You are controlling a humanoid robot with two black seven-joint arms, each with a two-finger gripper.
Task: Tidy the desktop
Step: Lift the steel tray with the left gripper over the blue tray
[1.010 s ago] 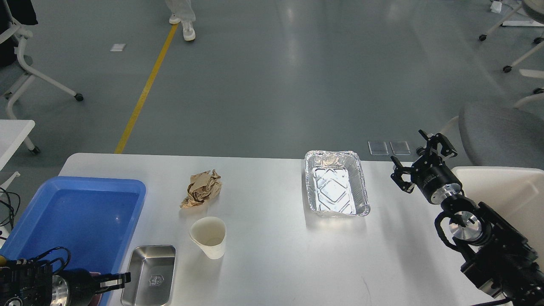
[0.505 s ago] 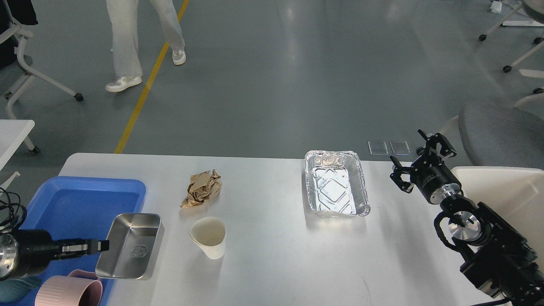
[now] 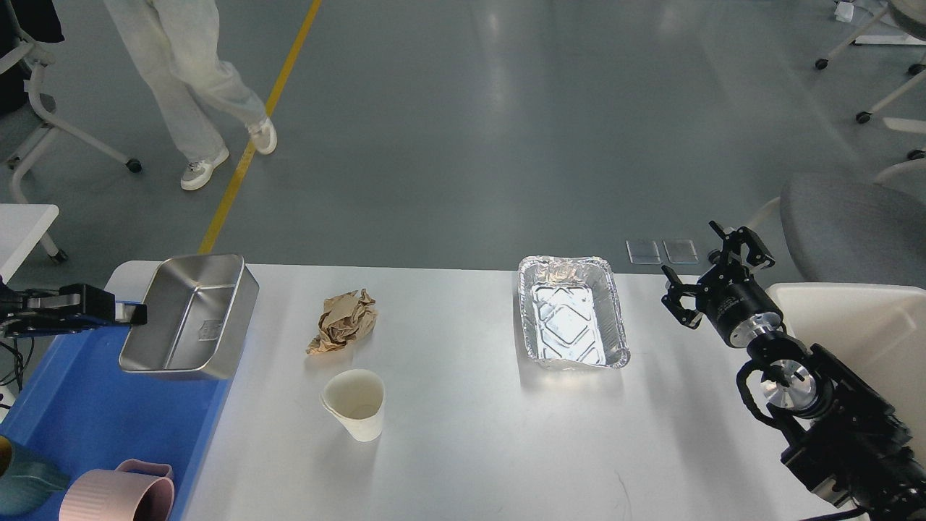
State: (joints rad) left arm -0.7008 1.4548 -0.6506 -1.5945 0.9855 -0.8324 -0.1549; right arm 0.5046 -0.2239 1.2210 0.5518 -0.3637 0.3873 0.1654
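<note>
The white desktop point(image 3: 463, 449) fills the lower view. My left gripper point(image 3: 134, 314) is shut on the left rim of a steel tray point(image 3: 192, 316) and holds it tilted in the air over the far end of the blue plastic tray point(image 3: 94, 420). On the desktop lie a crumpled brown paper point(image 3: 344, 320), a white paper cup point(image 3: 354, 404) and an empty foil tray point(image 3: 571, 311). My right gripper point(image 3: 712, 273) is open and empty, above the desktop's right edge, right of the foil tray.
A pink mug point(image 3: 119, 496) and a teal object point(image 3: 22, 485) sit at the blue tray's near end. An off-white bin point(image 3: 868, 318) stands at the right. A person point(image 3: 195, 79) walks on the floor beyond, with chairs at both sides.
My left gripper has lifted the steel tray from the desktop's front left and carried it up and back over the blue tray. The person walked closer. The right arm has barely moved.
</note>
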